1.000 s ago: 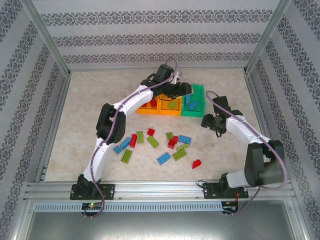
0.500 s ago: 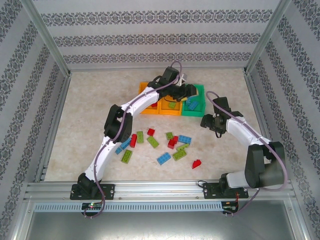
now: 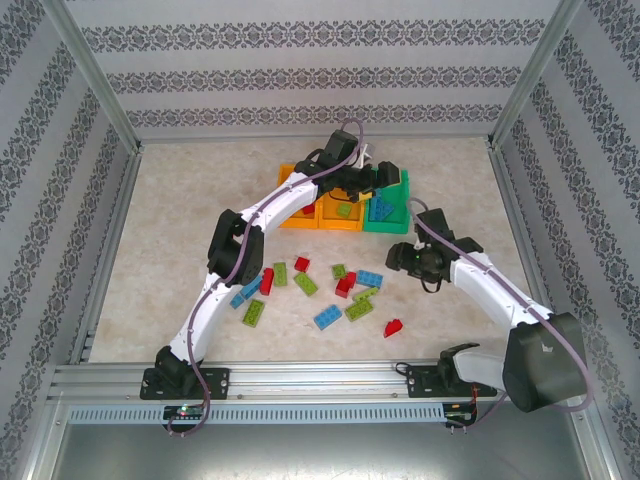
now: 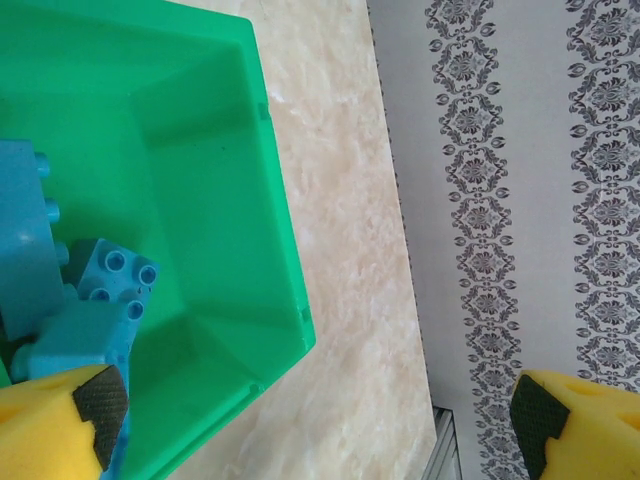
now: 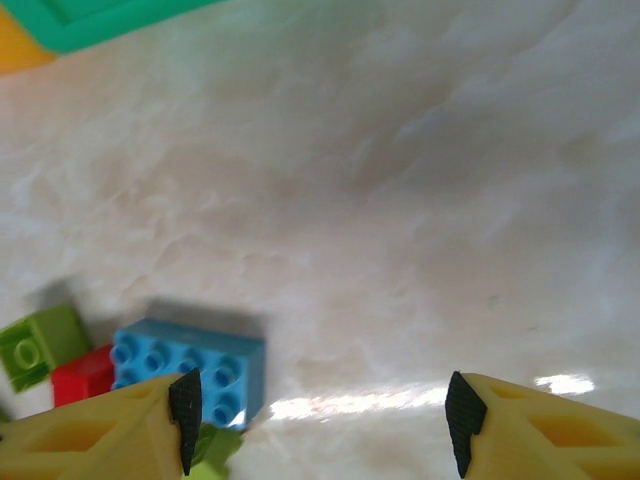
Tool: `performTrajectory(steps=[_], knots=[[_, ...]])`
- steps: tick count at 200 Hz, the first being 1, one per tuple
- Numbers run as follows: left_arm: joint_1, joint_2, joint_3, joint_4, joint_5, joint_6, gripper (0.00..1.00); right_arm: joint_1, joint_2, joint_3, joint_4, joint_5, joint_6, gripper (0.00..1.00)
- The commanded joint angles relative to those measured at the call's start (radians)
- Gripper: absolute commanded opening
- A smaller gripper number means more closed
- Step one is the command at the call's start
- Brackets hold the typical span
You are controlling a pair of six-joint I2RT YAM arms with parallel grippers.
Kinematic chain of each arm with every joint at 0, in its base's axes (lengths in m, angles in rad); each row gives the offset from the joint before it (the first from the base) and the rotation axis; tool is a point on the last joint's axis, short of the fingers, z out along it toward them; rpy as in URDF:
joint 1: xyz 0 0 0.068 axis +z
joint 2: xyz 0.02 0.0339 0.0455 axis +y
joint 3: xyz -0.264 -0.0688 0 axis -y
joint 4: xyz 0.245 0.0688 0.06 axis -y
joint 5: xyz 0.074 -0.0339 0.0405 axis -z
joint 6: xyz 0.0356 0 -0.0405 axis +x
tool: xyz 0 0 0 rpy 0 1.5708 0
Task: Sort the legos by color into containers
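Legos in blue [image 4: 115, 275] lie in the green container [image 4: 200, 150] under the left tool [image 4: 315, 410], whose jaws have just sprung apart, so one more is sorted, while the right tool [image 5: 320, 420], apart and empty, nears a loose blue brick [image 5: 190, 370].

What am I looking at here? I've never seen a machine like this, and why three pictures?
Two white robot arms are bolted to a table, each ending in a two-finger gripper. The wide picture looks down from above; the other two come from a camera on each wrist. Red, blue and green toy bricks lie scattered on the table, near a green bin and two orange bins. The left gripper hangs open over the green bin, which holds blue bricks. The right gripper is open near a loose blue brick. Neither holds anything.
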Motion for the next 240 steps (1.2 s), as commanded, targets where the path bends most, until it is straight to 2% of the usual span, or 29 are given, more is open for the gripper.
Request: performTrajectory(steps=[1,57,91,121,166,198,219,240], knots=[[-0.013,-0.062,-0.016,-0.010,-0.018,0.004,1.00,0.067,0.021,0.000,0.013,-0.024,0.058,0.68],[-0.009,-0.202,-0.146,0.005,-0.061,0.047,1.00,0.143,0.114,0.053,-0.002,-0.077,-0.094,0.67],[0.003,-0.287,-0.272,0.049,-0.080,0.052,1.00,0.165,0.188,0.072,0.026,-0.124,-0.054,0.67],[0.021,-0.338,-0.371,0.085,-0.083,0.045,1.00,0.191,0.267,0.106,0.005,-0.070,-0.045,0.64],[0.060,-0.422,-0.516,0.140,-0.095,0.036,1.00,0.172,0.302,0.119,-0.031,0.011,-0.057,0.58],[0.084,-0.461,-0.585,0.156,-0.104,0.036,1.00,0.105,0.289,0.104,-0.053,0.062,-0.062,0.54],[0.096,-0.478,-0.622,0.161,-0.109,0.038,1.00,0.065,0.273,0.099,-0.055,0.070,-0.072,0.53],[0.105,-0.502,-0.659,0.163,-0.117,0.042,1.00,0.065,0.231,0.106,-0.048,0.043,-0.079,0.57]])
